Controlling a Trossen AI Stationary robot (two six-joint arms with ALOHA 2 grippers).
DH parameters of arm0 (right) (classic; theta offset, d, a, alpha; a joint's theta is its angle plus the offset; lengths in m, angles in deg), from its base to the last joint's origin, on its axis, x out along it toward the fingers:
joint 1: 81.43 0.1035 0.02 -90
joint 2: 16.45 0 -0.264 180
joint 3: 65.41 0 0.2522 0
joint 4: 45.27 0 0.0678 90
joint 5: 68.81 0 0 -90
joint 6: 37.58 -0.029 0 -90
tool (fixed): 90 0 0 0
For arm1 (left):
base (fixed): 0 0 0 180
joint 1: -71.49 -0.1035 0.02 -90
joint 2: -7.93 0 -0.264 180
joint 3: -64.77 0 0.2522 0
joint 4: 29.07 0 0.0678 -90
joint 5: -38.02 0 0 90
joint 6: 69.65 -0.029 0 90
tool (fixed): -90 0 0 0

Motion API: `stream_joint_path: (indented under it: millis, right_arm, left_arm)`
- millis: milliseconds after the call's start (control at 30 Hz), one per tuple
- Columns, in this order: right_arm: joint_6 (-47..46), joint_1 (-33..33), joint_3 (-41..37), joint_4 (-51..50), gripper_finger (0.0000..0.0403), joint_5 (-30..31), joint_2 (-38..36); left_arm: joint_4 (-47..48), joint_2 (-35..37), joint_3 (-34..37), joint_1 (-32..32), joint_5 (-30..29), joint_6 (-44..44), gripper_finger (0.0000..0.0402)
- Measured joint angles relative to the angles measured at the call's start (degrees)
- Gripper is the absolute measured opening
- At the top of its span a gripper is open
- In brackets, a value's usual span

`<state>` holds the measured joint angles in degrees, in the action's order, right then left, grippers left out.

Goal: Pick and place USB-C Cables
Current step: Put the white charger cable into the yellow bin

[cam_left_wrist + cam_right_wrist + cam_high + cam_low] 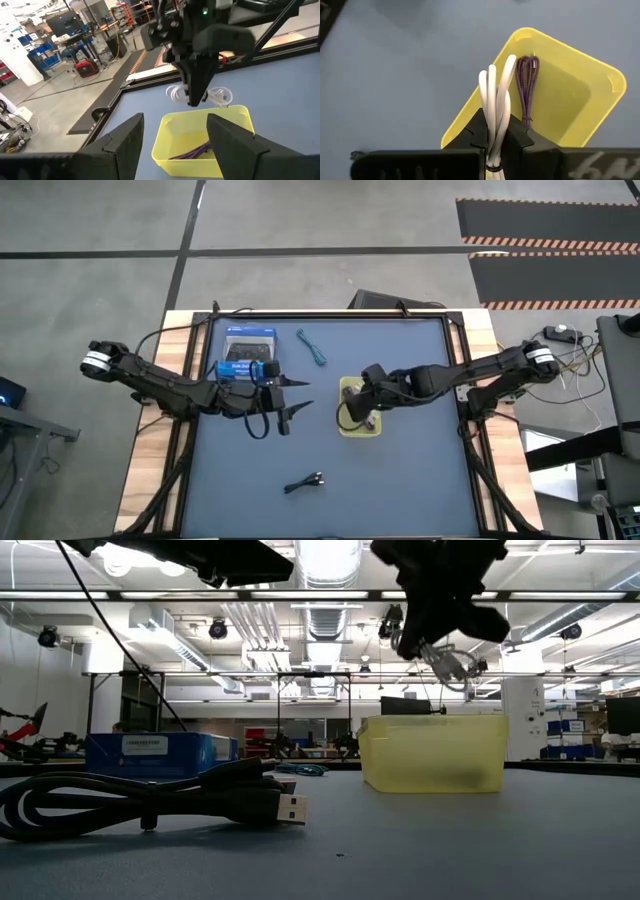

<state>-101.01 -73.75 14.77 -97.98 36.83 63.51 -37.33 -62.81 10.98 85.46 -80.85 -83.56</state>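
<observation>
My right gripper (496, 125) hangs above the yellow bin (352, 430), shut on the white cable bundle (495, 90). The dark purple cable (526, 82) lies inside the bin, against its wall. The teal-blue cable (313, 347) rests on the mat toward the far edge, next to the blue box (247, 352). Near the front edge of the mat lies the black cable (303, 481), which fills the foreground of the low view (150, 802). My left gripper (297, 400) is open and holds nothing, left of the bin. My right gripper pinches the white cable bundle between its two fingers, across several loops at mid-length (494, 112). The fingers (440, 610) point down from above the bin. The bundle is lifted clear, its loops (452, 665) hanging just above the bin's rim (433, 720).
The blue box (150, 753) stands at the far left of the dark mat. Wooden table edges and black frame rails (470, 395) border the mat. Bare mat lies between the bin and the black cable. The room beyond holds shelves and benches.
</observation>
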Motion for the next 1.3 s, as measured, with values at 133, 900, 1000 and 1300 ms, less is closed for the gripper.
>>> stream_joint_path:
  millis: [133,900,1000,1300]
  right_arm:
    - [-0.47,-1.95,-0.07,0.21,0.0013,-2.08,2.06]
    - [1.04,-9.49,1.87,0.06,0.0013,-10.91,11.22]
    - [1.57,-9.49,2.78,0.2,0.0013,-11.73,12.52]
    - [2.27,-9.6,3.58,-0.08,0.0013,-13.2,14.92]
  left_arm:
    - [0.0,0.0,0.02,0.0,0.0,0.0,0.0202]
    - [0.55,-0.07,0.15,0.0,0.03,0.0,0.0202]
    - [0.59,-0.13,0.17,0.0,0.04,0.0,0.0202]
    - [0.65,-0.13,0.47,0.0,0.04,0.01,0.0202]
